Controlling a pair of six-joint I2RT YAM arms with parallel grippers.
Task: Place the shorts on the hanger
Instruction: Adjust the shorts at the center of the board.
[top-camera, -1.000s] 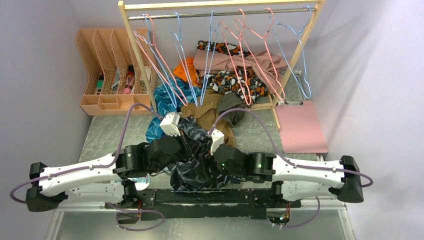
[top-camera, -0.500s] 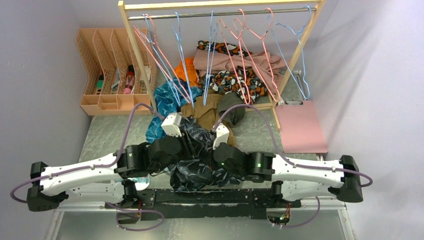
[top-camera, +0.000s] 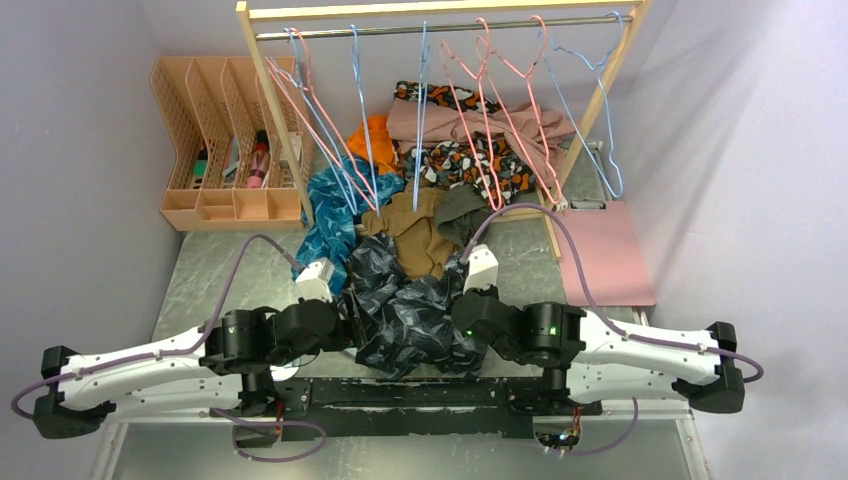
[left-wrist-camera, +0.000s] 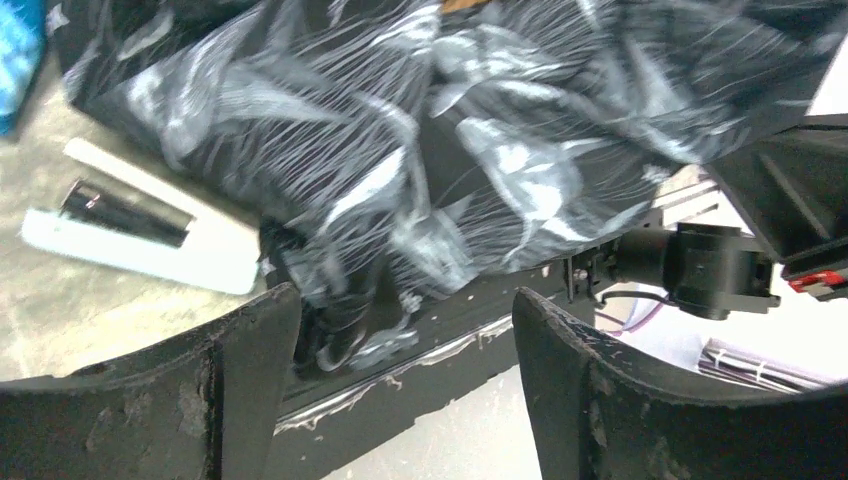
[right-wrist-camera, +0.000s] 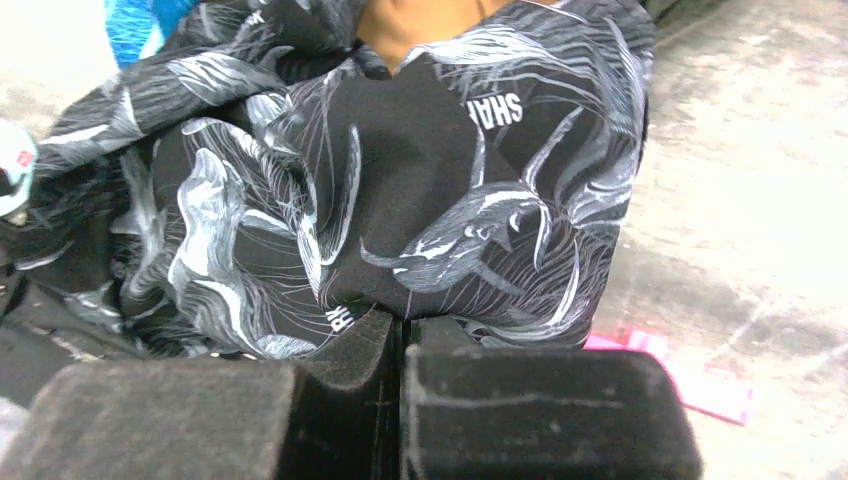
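Looks barely begun, judging by how things lie. Finds the shorts (top-camera: 405, 310) in a crumpled heap on the bench (top-camera: 200, 275), at its near edge between the two arms, touching the brown garment (top-camera: 412, 235) behind them and just beside the teal garment (top-camera: 325, 215) to their left. Presses the right fingers (right-wrist-camera: 540, 410) tightly together on a fold of the dark leaf-printed cloth, so counts as a grip on the shorts at their right side. Holds the left fingers (left-wrist-camera: 240, 380) spread wide with nothing between them, held well above the bench at the left side of the heap; cannot tell from the wrist view whether the tips touch cloth. Leaves the hanger (top-camera: 421, 120) hanging free on the rail (top-camera: 430, 28) at the back, well apart from the shorts and untouched by either arm. Counts nothing of the hanging itself as done: no part of the shorts over any wire, no waistband or leg laid out flat. Seems to call next for a second grip on the left side, then opening out the bundle, then fetching the hanger or lifting the cloth to it and draping the shorts over the bottom wire
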